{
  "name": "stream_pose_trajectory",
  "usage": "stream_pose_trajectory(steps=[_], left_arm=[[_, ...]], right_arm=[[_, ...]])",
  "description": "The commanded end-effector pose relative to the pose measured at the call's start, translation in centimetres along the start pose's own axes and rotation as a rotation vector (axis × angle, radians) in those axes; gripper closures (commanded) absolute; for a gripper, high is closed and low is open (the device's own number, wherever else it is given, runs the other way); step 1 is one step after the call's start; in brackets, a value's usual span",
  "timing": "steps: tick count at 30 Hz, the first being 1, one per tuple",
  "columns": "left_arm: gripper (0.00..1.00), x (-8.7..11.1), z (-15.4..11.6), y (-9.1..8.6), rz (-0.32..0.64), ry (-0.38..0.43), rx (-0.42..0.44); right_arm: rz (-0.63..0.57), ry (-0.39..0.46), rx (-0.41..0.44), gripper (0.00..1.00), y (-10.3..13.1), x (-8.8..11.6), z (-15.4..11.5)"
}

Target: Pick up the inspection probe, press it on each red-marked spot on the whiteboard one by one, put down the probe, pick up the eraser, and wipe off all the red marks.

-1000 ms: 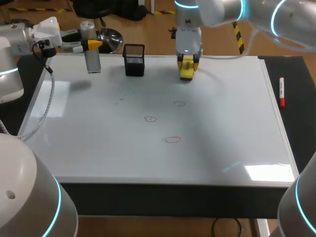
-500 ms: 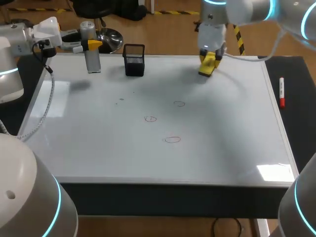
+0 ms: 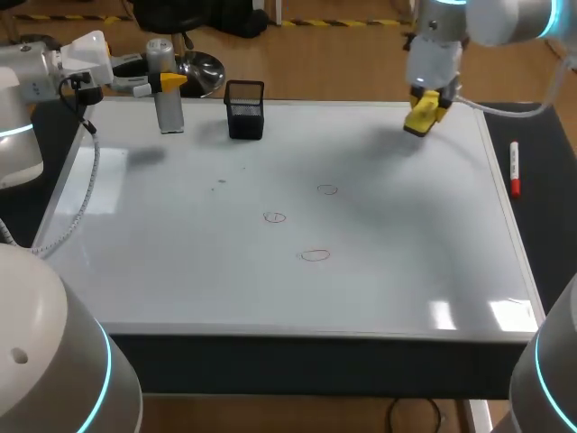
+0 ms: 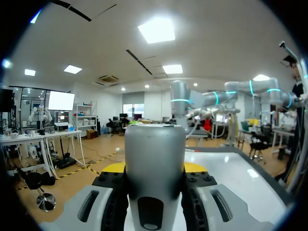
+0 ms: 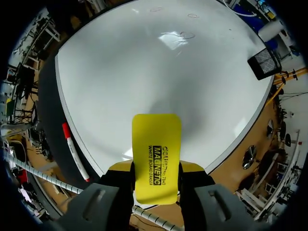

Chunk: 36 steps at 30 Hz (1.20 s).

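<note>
Whiteboard surface [image 3: 433, 271], 3 red marks [image 3: 315, 255]: lower right pincer [image 3: 422, 115], clamped on eraser [image 5: 156, 154], flat; left pincer [image 3: 167, 83], gripping inspection probe [image 4: 155, 159], aside.

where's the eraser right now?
Head view: the eraser is held by the right gripper above the whiteboard's far-right corner, well right of the black mesh holder; the red marker lies just beyond the board's right edge.

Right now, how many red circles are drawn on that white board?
3. One small red circle sits mid-way across the glossy white whiteboard, a second red circle lies left of it and nearer the front, and the largest red circle is nearest the front edge. None looks hidden.
</note>
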<state>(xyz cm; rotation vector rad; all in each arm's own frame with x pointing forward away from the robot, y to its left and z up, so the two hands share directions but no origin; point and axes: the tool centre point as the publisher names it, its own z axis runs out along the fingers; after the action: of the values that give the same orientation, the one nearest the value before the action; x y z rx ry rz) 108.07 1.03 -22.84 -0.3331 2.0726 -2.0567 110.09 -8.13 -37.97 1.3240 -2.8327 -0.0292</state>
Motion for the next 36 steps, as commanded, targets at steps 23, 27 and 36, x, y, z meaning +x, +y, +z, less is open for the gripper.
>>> stream_pose_trajectory(steps=[23,27,36], left_arm=[[1.00,0.1,0.0,-0.1,0.002,-0.004,0.002],[1.00,0.1,0.0,-0.1,0.002,-0.004,0.002],[1.00,0.7,0.8,-1.1,0.037,0.018,0.002]], right_arm=[[0.062,-0.043,-0.029,1.00,-0.4,4.3,-0.2],[0.062,-0.043,-0.029,1.00,-0.4,4.3,-0.2],[0.062,-0.043,-0.029,1.00,-0.4,4.3,-0.2]])
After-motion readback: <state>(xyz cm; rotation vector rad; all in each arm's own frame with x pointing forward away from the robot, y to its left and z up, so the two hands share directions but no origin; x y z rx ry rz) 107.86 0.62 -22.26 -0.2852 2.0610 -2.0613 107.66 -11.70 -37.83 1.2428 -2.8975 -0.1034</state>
